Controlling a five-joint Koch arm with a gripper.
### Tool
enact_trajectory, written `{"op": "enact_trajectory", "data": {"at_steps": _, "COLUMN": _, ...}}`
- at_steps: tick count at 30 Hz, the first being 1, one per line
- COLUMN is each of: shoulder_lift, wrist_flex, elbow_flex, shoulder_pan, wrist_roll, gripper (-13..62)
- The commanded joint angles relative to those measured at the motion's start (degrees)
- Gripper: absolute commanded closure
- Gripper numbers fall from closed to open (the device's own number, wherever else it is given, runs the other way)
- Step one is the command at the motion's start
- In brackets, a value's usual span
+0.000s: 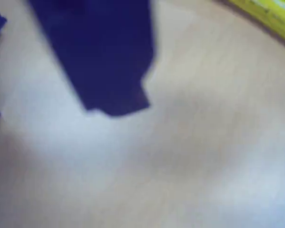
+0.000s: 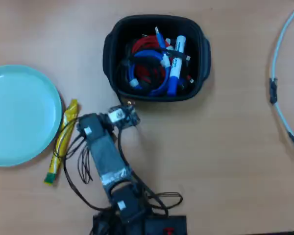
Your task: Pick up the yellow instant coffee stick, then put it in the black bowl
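The yellow instant coffee stick [image 2: 62, 142] lies flat on the table between the teal plate and my arm, green end toward the bottom of the overhead view. In the blurred wrist view, a piece of it [image 1: 270, 14] shows at the top right corner. The black bowl [image 2: 112, 54] stands at the top centre, holding red and blue cables and a white-and-blue marker [image 2: 176, 63]. My gripper [image 2: 126, 117] hovers just below the bowl's lower left corner, right of the stick and apart from it. In the wrist view one dark blue jaw hangs over bare table, holding nothing visible.
A flat teal plate [image 2: 19, 115] lies at the left, close to the stick. A pale hoop or cable [image 2: 279, 83] curves along the right edge. The arm's base and black wires [image 2: 132, 205] sit at the bottom centre. The table is light wood.
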Motion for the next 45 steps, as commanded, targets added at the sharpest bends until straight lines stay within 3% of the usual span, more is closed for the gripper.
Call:
{"op": "enact_trajectory", "data": {"at_steps": 1, "shoulder_lift": -2.90, "wrist_flex": 4.83, "elbow_flex": -6.24, "shoulder_pan": -2.11, "wrist_roll": -1.67, "gripper": -7.2}}
{"op": "enact_trajectory", "data": {"at_steps": 8, "shoulder_lift": -9.40, "wrist_flex": 8.09, "elbow_flex": -13.54, "shoulder_pan": -7.91, "wrist_roll": -1.67, "gripper": -7.0}}
{"op": "enact_trajectory", "data": {"at_steps": 27, "shoulder_lift": -19.60, "wrist_flex": 7.65, "elbow_flex": -15.64, "shoulder_pan": -27.69, "wrist_roll": -1.93, "gripper": -7.0}}
{"op": "enact_trajectory", "data": {"at_steps": 45, "shoulder_lift": -27.33, "wrist_flex": 7.56, "elbow_flex": -18.98, "shoulder_pan": -32.70, "wrist_roll": -1.49, "gripper": -7.0}}
